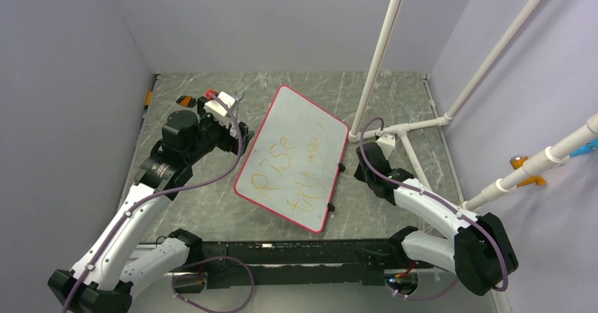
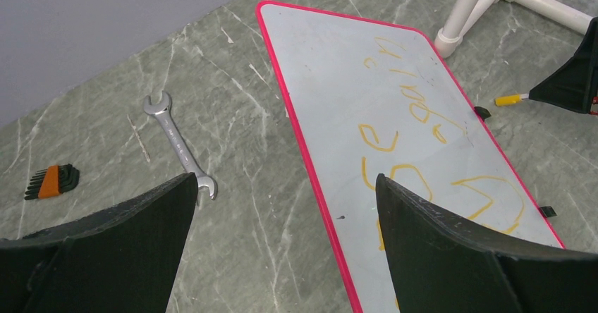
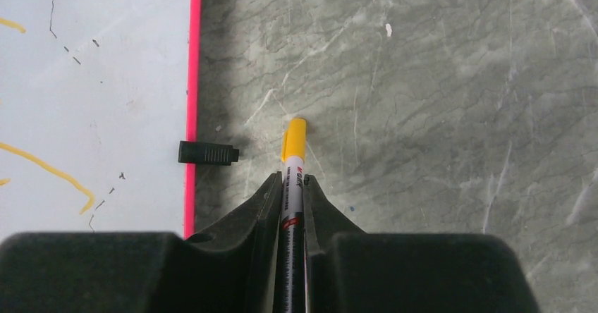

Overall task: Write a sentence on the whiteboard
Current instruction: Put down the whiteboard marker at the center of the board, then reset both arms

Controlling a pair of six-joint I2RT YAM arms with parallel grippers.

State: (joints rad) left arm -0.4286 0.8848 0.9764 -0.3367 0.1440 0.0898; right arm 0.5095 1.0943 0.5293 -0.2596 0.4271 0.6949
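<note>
I work in a robot lab cell, not a home. Plain lilac walls (image 1: 63, 59) box in my grey marbled table (image 1: 409, 94), and a white pipe frame (image 1: 381, 52) stands on it. A wrench (image 2: 180, 144) and hex keys (image 2: 51, 182) lie loose (both to my left).

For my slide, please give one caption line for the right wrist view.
Right gripper shut on a yellow marker, off the whiteboard, beside its black clip.

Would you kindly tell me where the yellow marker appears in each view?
Top external: not visible; the right gripper covers it.
Left wrist: yellow marker at far right, beside the whiteboard.
Right wrist: centre, clamped in that gripper.
Shared landmark: the whiteboard's red rim.
</note>
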